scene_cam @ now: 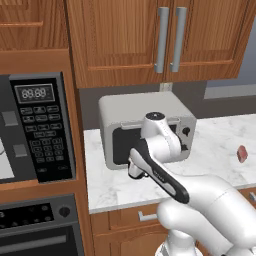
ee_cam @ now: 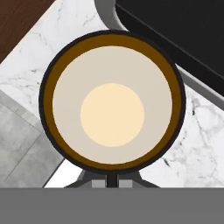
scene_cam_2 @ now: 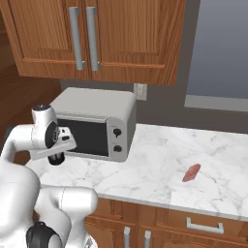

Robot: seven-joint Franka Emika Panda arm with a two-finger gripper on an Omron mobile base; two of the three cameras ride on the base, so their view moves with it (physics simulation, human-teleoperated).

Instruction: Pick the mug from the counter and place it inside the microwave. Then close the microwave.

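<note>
The mug appears from straight above in the hand view, very close, with its black rim, brown inner wall and cream top; its side handle points toward the bottom of that view. It is over the white marble counter, just in front of the light-grey box oven. In the base views the mug's dark body sits right under my gripper. My fingers are hidden by the hand and the mug, so their grip is unclear. The black microwave stands to the left in the wooden column, its keypad and display facing me.
The light-grey box oven with round knobs stands on the counter directly behind the mug. A small red item lies on the counter to the right. A black oven sits below the microwave. Wooden cabinets hang overhead.
</note>
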